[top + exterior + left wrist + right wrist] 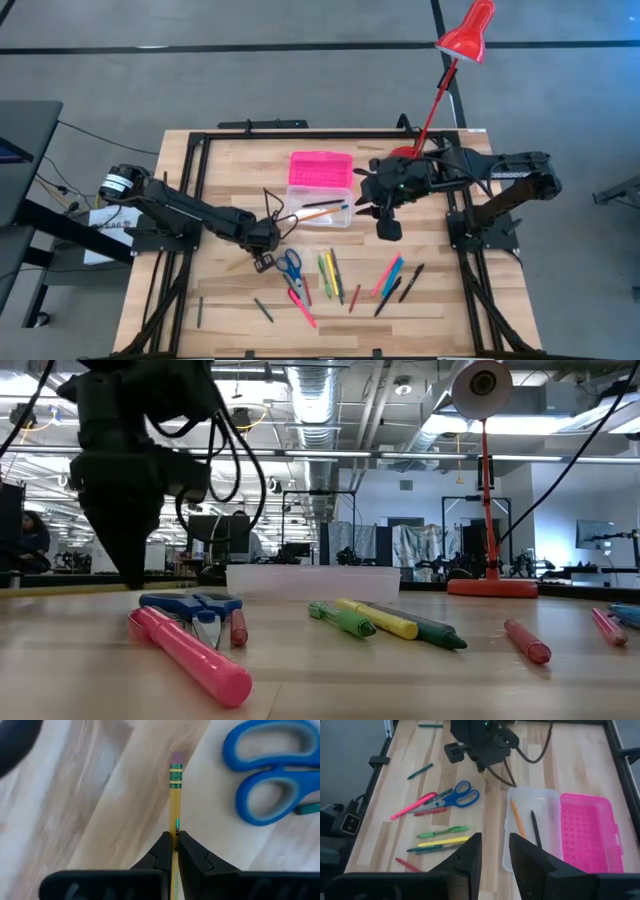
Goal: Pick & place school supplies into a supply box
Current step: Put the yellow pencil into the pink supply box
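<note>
Table (230, 170) of pale wood carries the open box (320, 207), clear base beside its pink lid (321, 168), with an orange pencil and a black pen lying along its length. Right gripper (494, 851) hangs above it, fingers parted and empty. Left gripper (174, 842) clamps a yellow pencil (175, 795), eraser pointing straight ahead of the fingers, just beside the blue scissors (270, 775).

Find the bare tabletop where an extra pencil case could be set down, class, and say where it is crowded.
Free: the wood left of the supply box, behind the left gripper. Crowded: the front strip, with scissors and markers.
</note>
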Motion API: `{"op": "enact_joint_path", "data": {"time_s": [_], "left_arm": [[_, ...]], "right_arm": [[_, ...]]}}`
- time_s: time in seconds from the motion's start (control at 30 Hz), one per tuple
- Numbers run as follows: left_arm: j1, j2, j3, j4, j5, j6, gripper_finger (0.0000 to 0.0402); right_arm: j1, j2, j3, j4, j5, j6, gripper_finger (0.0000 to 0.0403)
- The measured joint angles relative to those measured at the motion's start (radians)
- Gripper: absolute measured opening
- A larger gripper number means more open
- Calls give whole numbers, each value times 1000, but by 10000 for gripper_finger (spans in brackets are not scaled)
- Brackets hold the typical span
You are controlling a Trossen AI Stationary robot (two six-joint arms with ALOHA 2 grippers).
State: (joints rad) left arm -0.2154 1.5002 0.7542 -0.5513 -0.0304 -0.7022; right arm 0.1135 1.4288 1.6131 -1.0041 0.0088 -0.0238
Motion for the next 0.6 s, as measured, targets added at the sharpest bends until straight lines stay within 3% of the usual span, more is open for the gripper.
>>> {"op": "enact_joint_path", "data": {"time_s": [0.33,0.6], "left_arm": [[77,-1,185,-77,-7,130,1],[236,32,356,-16,-83,313,4]], "right_arm": [[3,0,0,-44,0,37,92],[11,0,0,-101,55,107,92]]}}
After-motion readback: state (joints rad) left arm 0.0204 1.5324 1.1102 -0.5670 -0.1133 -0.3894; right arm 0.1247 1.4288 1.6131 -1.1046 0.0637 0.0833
